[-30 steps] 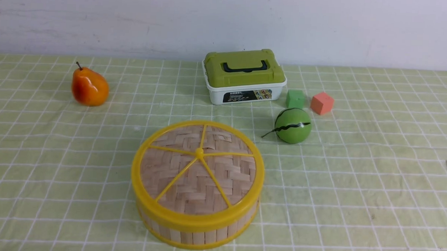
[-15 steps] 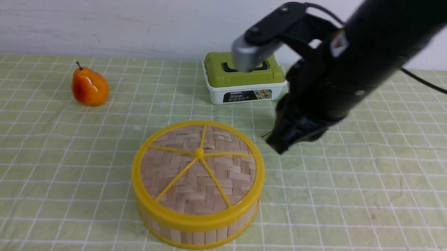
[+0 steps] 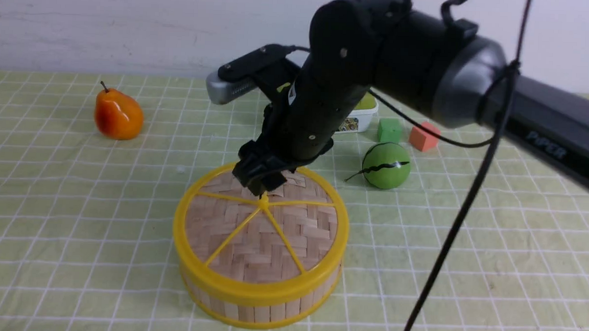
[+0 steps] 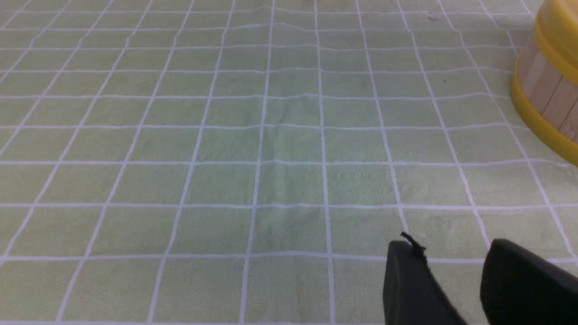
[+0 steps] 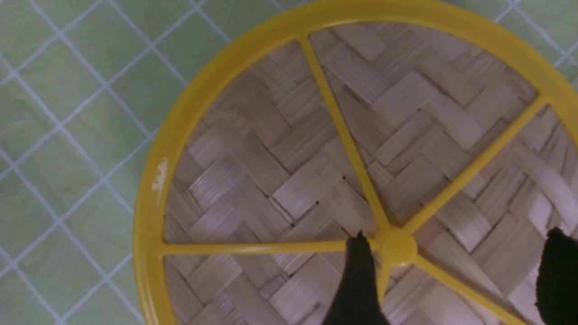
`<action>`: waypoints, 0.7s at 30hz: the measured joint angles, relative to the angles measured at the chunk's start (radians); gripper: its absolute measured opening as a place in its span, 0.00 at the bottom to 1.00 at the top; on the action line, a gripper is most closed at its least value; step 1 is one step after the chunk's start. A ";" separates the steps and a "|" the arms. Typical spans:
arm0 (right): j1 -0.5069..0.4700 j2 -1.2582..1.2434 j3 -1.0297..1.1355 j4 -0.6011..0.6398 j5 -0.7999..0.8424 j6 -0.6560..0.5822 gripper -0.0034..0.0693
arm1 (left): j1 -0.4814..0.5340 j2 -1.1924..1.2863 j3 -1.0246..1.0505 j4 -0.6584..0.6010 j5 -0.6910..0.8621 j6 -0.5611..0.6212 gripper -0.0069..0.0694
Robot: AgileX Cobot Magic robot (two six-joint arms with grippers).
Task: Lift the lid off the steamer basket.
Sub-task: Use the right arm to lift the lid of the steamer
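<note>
The steamer basket point(image 3: 260, 309) stands at the front centre of the table, with the woven bamboo lid point(image 3: 260, 238) seated on it. My right gripper point(image 3: 260, 183) hangs just above the lid's yellow centre knob point(image 3: 263, 200). In the right wrist view the right gripper point(image 5: 456, 259) is open and empty over the lid point(image 5: 280, 180); the knob point(image 5: 397, 246) lies between the fingers, close to one fingertip point(image 5: 359, 271). My left gripper point(image 4: 451, 271) is open and empty low over the cloth, with the basket's wall point(image 4: 548, 90) off to one side. It is out of the front view.
A pear point(image 3: 118, 114) lies at the far left. A green ball point(image 3: 386, 165), a green cube point(image 3: 390, 130) and an orange cube point(image 3: 423, 136) lie right of the basket. The white box with green lid point(image 3: 362, 115) is mostly hidden behind my right arm. A cable point(image 3: 462, 215) hangs at the right.
My right arm has swung in from the right edge, past the green ball, to above the lid's centre. The lid and basket have not moved.
</note>
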 joint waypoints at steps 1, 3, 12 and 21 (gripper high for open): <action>0.000 0.014 0.000 0.000 -0.002 0.000 0.68 | 0.000 0.000 0.000 0.000 0.000 0.000 0.40; 0.000 0.026 0.000 0.000 -0.005 0.000 0.67 | 0.000 0.000 0.000 0.000 0.000 0.000 0.40; 0.004 0.052 -0.005 0.022 -0.016 0.000 0.43 | 0.000 0.000 0.000 0.000 0.000 0.000 0.40; 0.009 0.067 -0.007 0.030 -0.019 0.000 0.28 | 0.000 0.000 0.000 0.000 0.000 0.000 0.40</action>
